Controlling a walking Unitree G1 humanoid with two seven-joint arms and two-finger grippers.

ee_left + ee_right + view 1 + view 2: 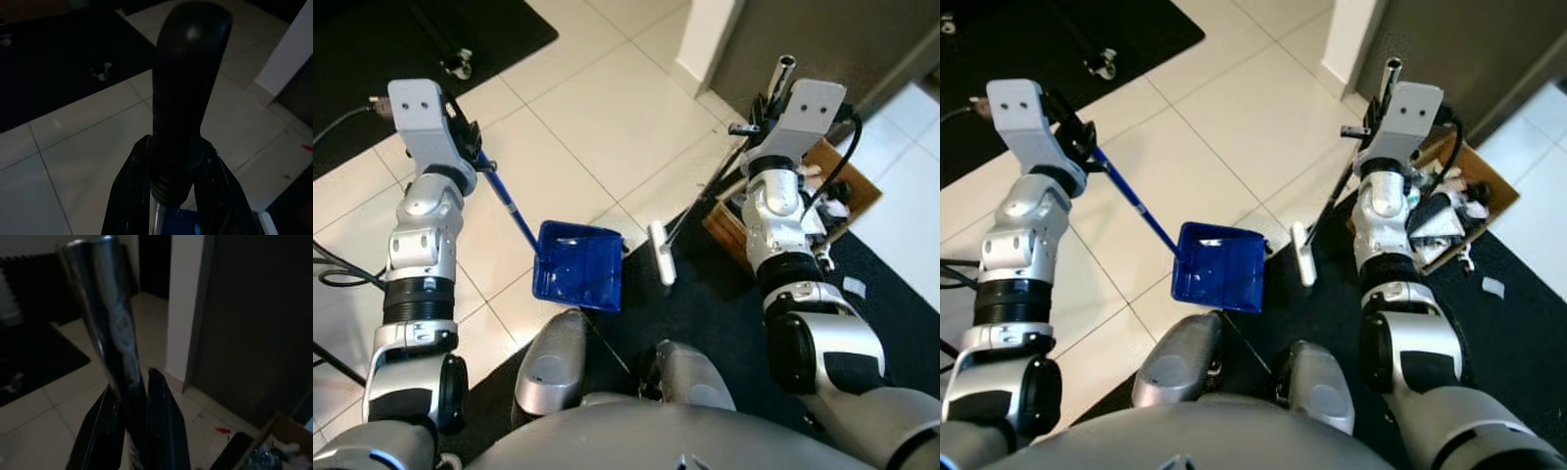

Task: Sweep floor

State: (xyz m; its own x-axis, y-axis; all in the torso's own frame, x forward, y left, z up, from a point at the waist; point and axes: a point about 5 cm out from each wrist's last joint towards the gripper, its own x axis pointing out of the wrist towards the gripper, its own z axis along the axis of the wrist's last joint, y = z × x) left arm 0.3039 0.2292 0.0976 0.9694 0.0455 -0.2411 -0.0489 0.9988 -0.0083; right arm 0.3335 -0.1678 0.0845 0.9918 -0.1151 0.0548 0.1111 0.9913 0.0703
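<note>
Left fingers (142, 196) clamped on dustpan (578, 264) handle, right fingers (161, 431) on broom (663, 252) (cardboard box (847, 191) alongside).

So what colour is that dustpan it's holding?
Bright blue; the dustpan shows best in the left eye view, held by the left gripper.

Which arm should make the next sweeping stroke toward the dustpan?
The right. The right gripper holds the broom, whose head sits on the floor beside the blue dustpan. The left gripper is shut on the dustpan's handle, holding the pan in place.
</note>
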